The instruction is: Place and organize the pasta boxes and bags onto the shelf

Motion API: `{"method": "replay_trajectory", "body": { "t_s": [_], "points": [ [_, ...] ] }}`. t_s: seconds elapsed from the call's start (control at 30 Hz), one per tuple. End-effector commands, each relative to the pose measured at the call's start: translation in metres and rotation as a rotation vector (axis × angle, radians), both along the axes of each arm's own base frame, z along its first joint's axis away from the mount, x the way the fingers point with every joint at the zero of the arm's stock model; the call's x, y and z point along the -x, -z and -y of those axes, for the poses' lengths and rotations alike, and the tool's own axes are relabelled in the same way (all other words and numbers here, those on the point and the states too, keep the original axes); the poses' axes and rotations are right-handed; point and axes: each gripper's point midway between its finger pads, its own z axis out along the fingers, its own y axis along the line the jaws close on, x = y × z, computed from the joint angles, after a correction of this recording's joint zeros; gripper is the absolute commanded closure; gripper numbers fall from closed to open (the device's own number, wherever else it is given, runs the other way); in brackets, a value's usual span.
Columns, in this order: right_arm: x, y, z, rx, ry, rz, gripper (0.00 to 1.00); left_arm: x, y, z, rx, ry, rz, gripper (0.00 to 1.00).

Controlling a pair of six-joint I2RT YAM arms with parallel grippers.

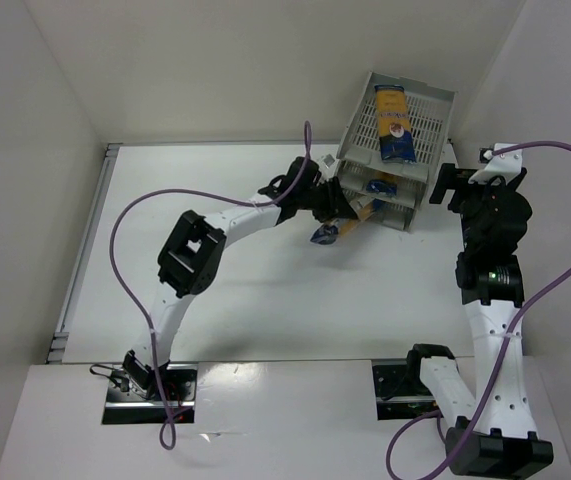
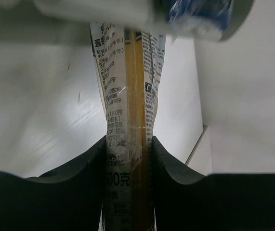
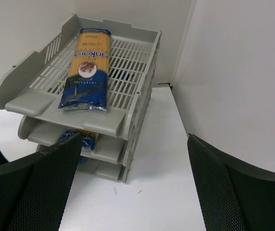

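The grey three-tier shelf [image 1: 435,115] stands at the back right. One spaghetti packet [image 1: 393,125] lies on its top tier, also in the right wrist view [image 3: 86,72]. A second packet [image 1: 380,187] lies in the middle tier, its blue end at the front [image 3: 79,142]. My left gripper [image 1: 343,208] is shut on a third packet [image 2: 130,120] at the shelf's front left, with the packet's blue end [image 1: 323,235] sticking out to the front left over the table. My right gripper [image 1: 445,188] is open and empty beside the shelf's right side [image 3: 132,192].
White walls enclose the table at the back and on both sides; the right wall [image 3: 243,72] is close to the shelf. A small pasta crumb [image 3: 140,192] lies on the table [image 1: 265,290] near the shelf's front corner. Purple cables [image 1: 130,215] loop over both arms.
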Motion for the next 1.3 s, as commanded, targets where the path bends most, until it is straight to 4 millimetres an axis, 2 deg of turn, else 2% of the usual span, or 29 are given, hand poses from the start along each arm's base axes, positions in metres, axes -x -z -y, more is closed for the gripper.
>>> {"method": "replay_trajectory", "body": {
  "t_s": [0.0,0.07,0.1,0.13,0.17,0.23,0.27,0.37,0.4,0.5,0.53,0.63,0.67,0.73,0.77,0.8,0.83,0.87,0.9,0.93,0.97,1.03,1.07,1.1,1.13,1.17,1.2,1.23,1.27],
  "points": [
    [0.003,-0.029,0.001,0.025,-0.001,0.074,0.06,-0.033,-0.088,0.026,0.217,-0.058,0.197,1.0],
    [0.002,-0.024,0.001,0.024,-0.001,0.065,0.06,-0.045,-0.074,0.023,0.175,-0.114,0.197,1.0],
    [0.002,-0.024,-0.001,0.024,-0.01,0.064,0.06,-0.054,-0.052,0.02,0.129,-0.155,0.186,1.0],
    [0.002,-0.024,-0.001,0.024,-0.01,0.064,0.06,-0.056,-0.04,0.018,0.092,-0.158,0.194,1.0],
    [0.001,-0.024,-0.002,0.025,-0.021,0.064,0.06,-0.052,-0.037,0.022,0.079,-0.159,0.188,1.0],
    [-0.001,-0.022,-0.002,0.024,-0.021,0.055,0.06,-0.055,-0.019,0.02,0.049,-0.177,0.17,0.91],
    [-0.001,-0.022,-0.004,0.033,-0.031,0.054,0.06,-0.051,-0.006,0.023,0.031,-0.176,0.155,0.78],
    [-0.005,-0.022,-0.007,0.035,-0.056,0.056,0.06,-0.05,0.001,0.027,0.014,-0.172,0.179,0.41],
    [-0.005,-0.022,-0.007,0.035,-0.056,0.056,0.06,-0.05,0.007,0.027,0.006,-0.171,0.171,0.26],
    [-0.005,-0.024,-0.013,0.047,-0.09,0.054,0.06,-0.05,0.007,0.023,-0.018,-0.168,0.188,0.16],
    [-0.005,-0.021,-0.014,0.056,-0.099,0.041,0.06,-0.051,0.01,0.021,-0.035,-0.175,0.193,0.1],
    [-0.005,-0.013,-0.023,0.07,-0.15,0.01,0.06,-0.047,0.018,0.009,-0.104,-0.171,0.209,0.03],
    [-0.004,-0.005,-0.026,0.079,-0.172,-0.024,0.08,-0.043,0.022,0.003,-0.131,-0.177,0.206,0.01],
    [0.0,0.005,-0.043,0.095,-0.274,-0.07,0.2,-0.041,0.03,-0.012,-0.21,-0.187,0.22,0.01],
    [-0.005,0.017,-0.048,0.107,-0.318,-0.127,0.27,-0.038,0.02,-0.018,-0.224,-0.192,0.236,0.01],
    [-0.002,0.041,-0.054,0.082,-0.359,-0.229,0.42,-0.036,0.034,-0.037,-0.295,-0.214,0.209,0.01],
    [-0.002,0.054,-0.064,0.056,-0.422,-0.283,0.5,-0.039,0.036,-0.055,-0.339,-0.225,0.216,0.0],
    [-0.006,0.073,-0.068,0.049,-0.463,-0.36,0.57,-0.039,0.021,-0.069,-0.358,-0.246,0.234,0.0],
    [0.0,0.094,-0.076,0.022,-0.506,-0.45,0.63,-0.039,0.026,-0.091,-0.423,-0.276,0.217,0.0],
    [0.001,0.103,-0.083,0.01,-0.535,-0.484,0.77,-0.039,0.025,-0.109,-0.466,-0.283,0.228,0.0],
    [0.004,0.114,-0.097,0.024,-0.586,-0.515,0.84,-0.039,0.021,-0.14,-0.505,-0.324,0.217,0.0],
    [0.006,0.13,-0.109,0.065,-0.633,-0.562,1.0,-0.035,0.023,-0.184,-0.608,-0.374,0.203,0.0],
    [0.008,0.14,-0.122,0.087,-0.67,-0.592,1.0,-0.038,0.007,-0.211,-0.642,-0.412,0.232,0.0],
    [0.007,0.152,-0.129,0.103,-0.698,-0.631,1.0,-0.027,0.023,-0.233,-0.706,-0.416,0.206,0.0],
    [0.009,0.162,-0.138,0.114,-0.732,-0.661,1.0,-0.023,0.025,-0.249,-0.742,-0.429,0.207,0.0],
    [0.012,0.173,-0.149,0.119,-0.768,-0.692,1.0,-0.019,0.017,-0.268,-0.789,-0.445,0.243,0.0],
    [0.018,0.179,-0.17,0.162,-0.838,-0.71,1.0,-0.018,0.019,-0.287,-0.819,-0.476,0.245,0.0],
    [0.018,0.194,-0.18,0.2,-0.874,-0.753,1.0,-0.005,0.036,-0.304,-0.871,-0.477,0.219,0.0],
    [0.018,0.2,-0.192,0.231,-0.909,-0.764,1.0,0.0,0.03,-0.315,-0.899,-0.512,0.233,0.0]
  ]
}}
